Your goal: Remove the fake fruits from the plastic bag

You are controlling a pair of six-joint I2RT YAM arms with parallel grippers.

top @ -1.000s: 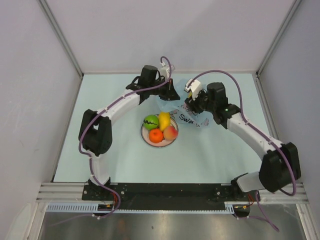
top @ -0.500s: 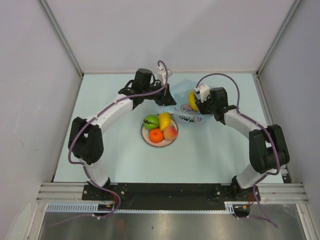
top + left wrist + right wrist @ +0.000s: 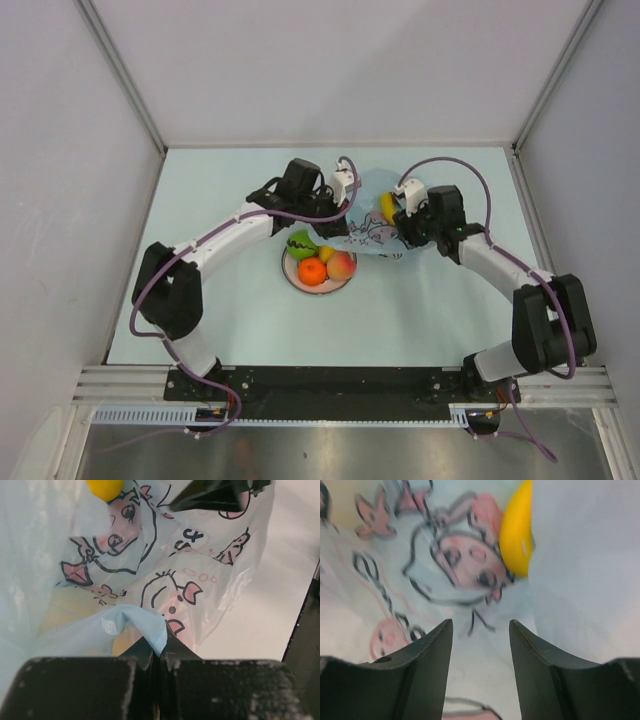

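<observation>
Jaws of your L gripper (image 3: 159, 650) are clenched on a fold of the plastic bag (image 3: 200, 580). R gripper (image 3: 480, 630) is released, nothing btwn jaws, over the bag's print. Yellow banana (image 3: 516, 535) lies just ahead of it. Green fruit (image 3: 299, 243), orange (image 3: 312, 271) and peach-coloured one (image 3: 342, 265) sit on white plate (image 3: 318, 291) near L gripper.

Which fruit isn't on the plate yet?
The yellow fruit beside the right gripper, inside the plastic bag; the rest sit on the plate.

We see the bag (image 3: 368, 235), light-blue film with pink cartoons, stretched and crumpled. A banana (image 3: 386, 205) shows inside; the green fruit (image 3: 299, 243), orange (image 3: 313, 271) and peach (image 3: 342, 265) cluster just beside it.
</observation>
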